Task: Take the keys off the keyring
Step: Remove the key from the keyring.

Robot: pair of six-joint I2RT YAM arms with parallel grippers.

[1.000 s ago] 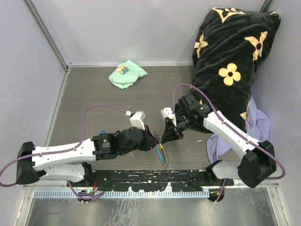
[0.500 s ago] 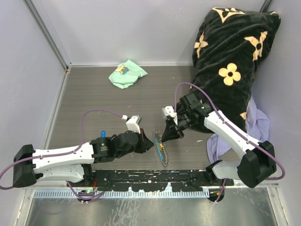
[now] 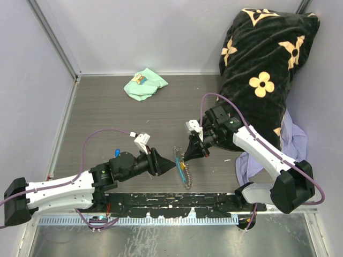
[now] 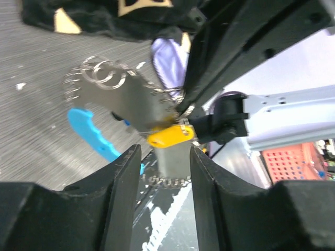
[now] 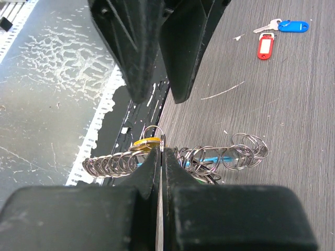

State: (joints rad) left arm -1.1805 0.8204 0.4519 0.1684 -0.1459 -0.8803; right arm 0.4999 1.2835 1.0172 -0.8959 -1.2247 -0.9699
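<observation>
Grey table (image 3: 107, 118), front-middle: keyring (image 3: 180, 157) pinched in right gripper (image 5: 161, 157), jaws near closed on ring. Chain (image 3: 187, 182) and fob (image 4: 91, 133) trail toward near edge.

Partway, my read:
- 2 keys off, lying by left arm: red-tag (image 5: 265, 46), blue-tag (image 5: 285, 25).
- 1 yellow-tag key (image 4: 170, 136) on ring, just ahead of left gripper's (image 4: 165, 151) parted jaws, not gripped.
- Green one: can't see.

Further out: 1 cloth (image 3: 144, 84), 1 cushion (image 3: 262, 59).

Two arms, a matched pair. The left arm (image 3: 59, 187): white shell links, black cylindrical joint housings, black end block. A purple cable (image 3: 107, 130) loops out to a white camera block (image 3: 142, 140) behind the jaws. The right arm (image 3: 262, 152): same white-and-black build, its own purple cable (image 3: 215, 96) arching behind the jaws, white camera block (image 3: 191, 126). The jaws: matte black, wedge-shaped, flat inner faces.
</observation>
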